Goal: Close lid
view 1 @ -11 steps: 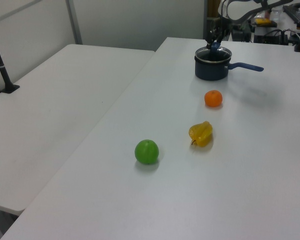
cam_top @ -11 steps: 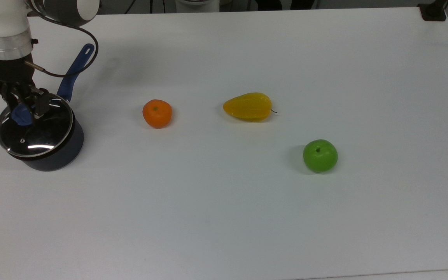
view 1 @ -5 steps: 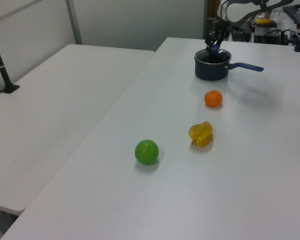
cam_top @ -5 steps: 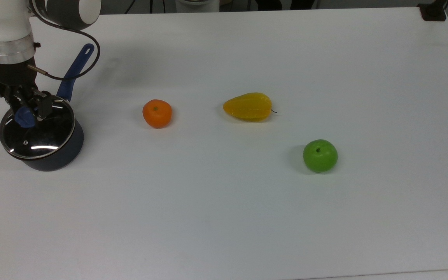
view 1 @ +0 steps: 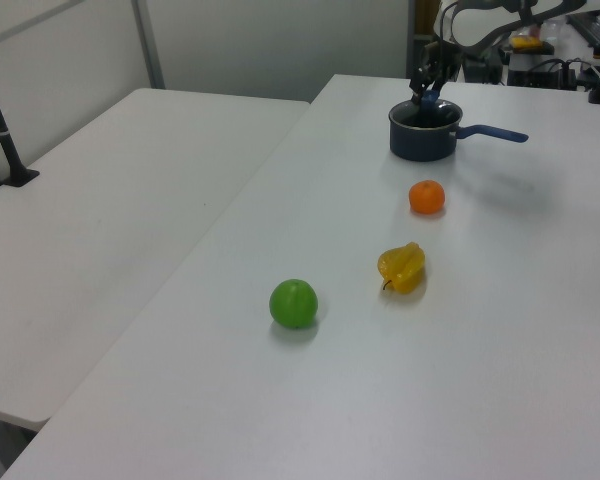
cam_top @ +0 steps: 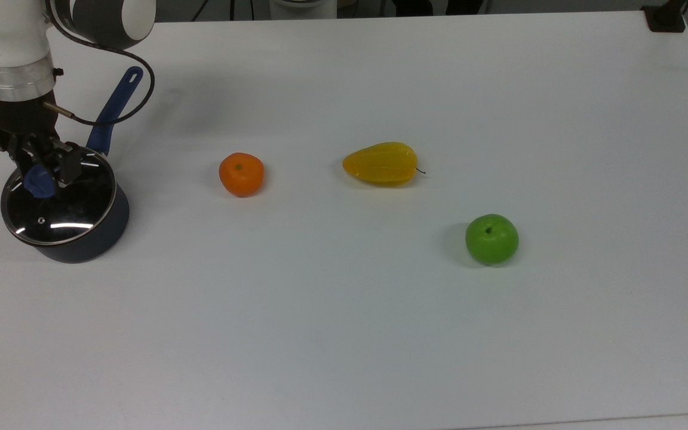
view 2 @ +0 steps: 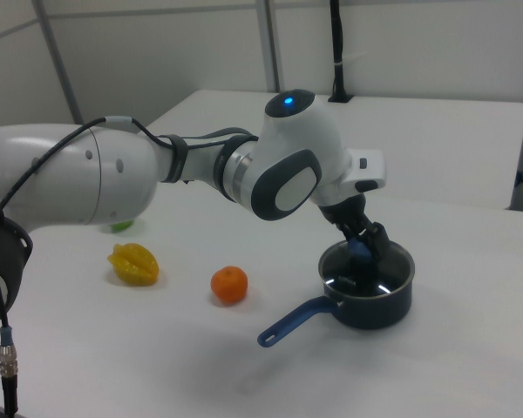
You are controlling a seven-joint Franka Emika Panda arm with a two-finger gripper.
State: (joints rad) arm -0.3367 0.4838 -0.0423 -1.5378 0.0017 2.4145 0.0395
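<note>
One arm, one pot, and three loose pieces of fruit are what I have on the white table (cam_top: 380, 328). My gripper (cam_top: 42, 173) sits at the top view's far left, its jaws pinching the blue knob (cam_top: 39, 181) of the lid (cam_top: 60, 206). I hold it by the knob because that is the only graspable part of a flat glass disc, and a centre hold keeps it level.

The lid lies over the mouth of the dark blue saucepan (cam_top: 90, 239), and its metal rim looks nearly matched to the pot's edge. I judge it to be seated or very close to it, though I cannot tell whether the rim rests fully all the way round. The right view shows the same thing: gripper (view 2: 362, 248) low over the saucepan (view 2: 375, 300), with the blue handle (view 2: 288, 324) pointing toward the right view's near left.

Through the glass the pot looks dark, and I cannot make out anything inside it.

The orange (cam_top: 241, 174), the yellow starfruit (cam_top: 381, 163) and the green apple (cam_top: 491, 239) sit well apart from the pot, toward the top view's right, clear of my working area. What remains, I think, is to let go of the knob and lift straight up so the lid is not dragged off.
</note>
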